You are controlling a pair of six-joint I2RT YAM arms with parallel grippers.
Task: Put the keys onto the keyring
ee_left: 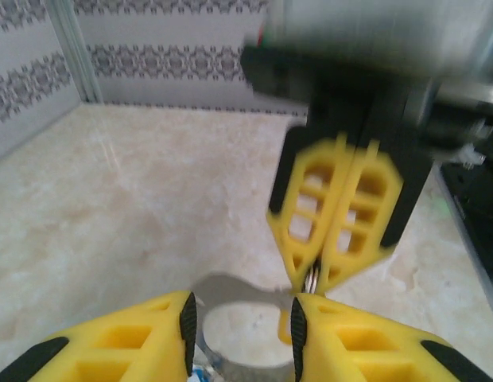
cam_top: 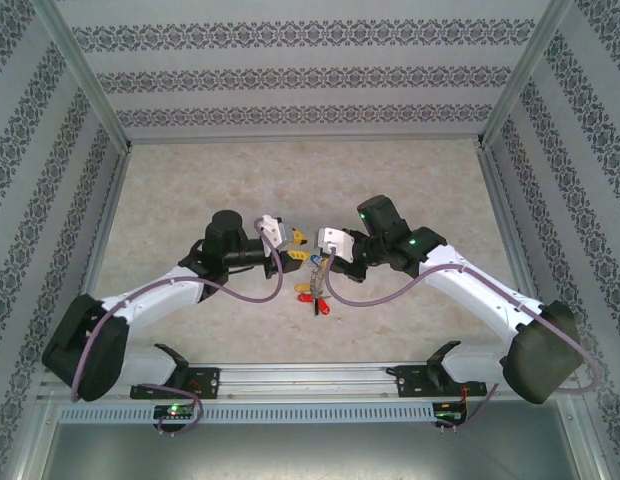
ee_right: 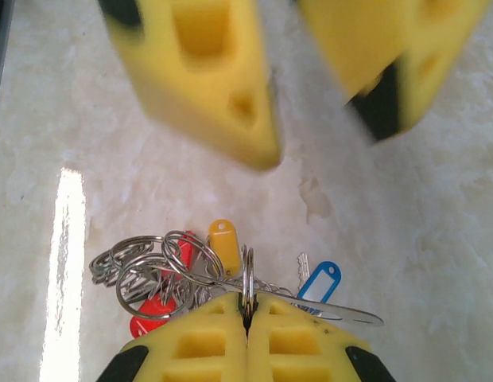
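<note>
Above the middle of the table my two grippers are close together. My right gripper (ee_right: 247, 306) (cam_top: 317, 262) is shut on the edge of the keyring (ee_right: 247, 274), a thin grey metal loop (ee_left: 230, 290). The keys hang from it in a bunch (cam_top: 312, 293) with several small rings (ee_right: 143, 267). Their tags are yellow (ee_right: 223, 243), blue (ee_right: 320, 281) and red (ee_right: 149, 313). My left gripper (ee_left: 240, 330) (cam_top: 298, 245) is open, its fingers (ee_right: 203, 76) apart, still short of the loop.
The marble-patterned table (cam_top: 190, 190) is walled in by patterned panels at the back (cam_top: 310, 75) and on both sides. The arms' mounting rail (cam_top: 310, 380) runs along the near edge. Purple cables (cam_top: 250, 292) loop from both wrists.
</note>
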